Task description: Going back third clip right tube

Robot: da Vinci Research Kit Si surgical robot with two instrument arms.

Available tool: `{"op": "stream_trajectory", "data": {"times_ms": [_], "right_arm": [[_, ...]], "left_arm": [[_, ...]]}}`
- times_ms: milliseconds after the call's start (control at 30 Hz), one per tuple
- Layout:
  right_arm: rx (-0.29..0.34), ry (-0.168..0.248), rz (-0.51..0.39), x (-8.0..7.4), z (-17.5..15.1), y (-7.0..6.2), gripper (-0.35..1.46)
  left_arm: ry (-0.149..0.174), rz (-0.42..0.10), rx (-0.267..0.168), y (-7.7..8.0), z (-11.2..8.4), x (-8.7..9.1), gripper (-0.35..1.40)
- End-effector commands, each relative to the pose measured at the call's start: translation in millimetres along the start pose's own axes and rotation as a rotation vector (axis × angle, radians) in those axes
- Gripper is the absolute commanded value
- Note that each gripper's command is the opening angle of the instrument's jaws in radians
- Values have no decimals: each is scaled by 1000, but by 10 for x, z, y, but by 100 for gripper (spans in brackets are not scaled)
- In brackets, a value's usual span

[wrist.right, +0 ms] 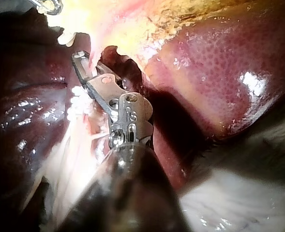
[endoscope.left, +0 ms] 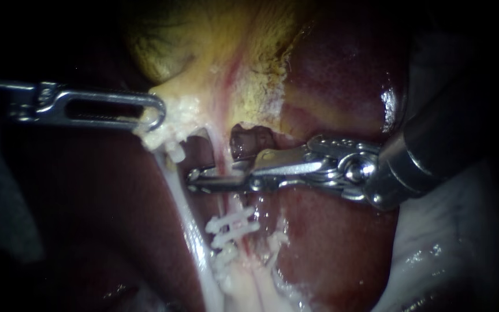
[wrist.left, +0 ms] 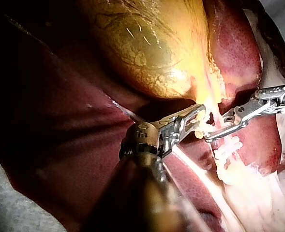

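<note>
Right instrument (endoscope.left: 218,179), jaws narrowly parted, straddles the right tube (endoscope.left: 222,150) just above two white clips (endoscope.left: 233,224); left instrument (endoscope.left: 154,118) clamps its jaws on the pale lower edge of the gallbladder (endoscope.left: 203,46)

The yellow gallbladder (endoscope.left: 215,40) fills twelve o'clock — glossy dark-red liver (endoscope.left: 342,75) lies at two and down through five, a pale wet cloth (endoscope.left: 451,231) beyond it at four.

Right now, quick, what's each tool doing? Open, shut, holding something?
Left tool: shut on pale tissue at the neck of the gallbladder.
Right tool: open, with the right tube between its jaws.
</note>
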Motion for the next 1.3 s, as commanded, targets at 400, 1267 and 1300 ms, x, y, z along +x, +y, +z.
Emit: {"op": "stream_trajectory", "data": {"times_ms": [400,1267,1300], "right_arm": [[1,-2,1,1,-2,1,-35],[-55,-4,-421,-11,-20,-4,50],[-54,-4,-421,-12,-22,-4,50]], "left_arm": [[0,0,-1,0,0,0,-35],[-1,1,-2,1,0,2,-35],[-1,1,-2,1,0,2,-35]]}}
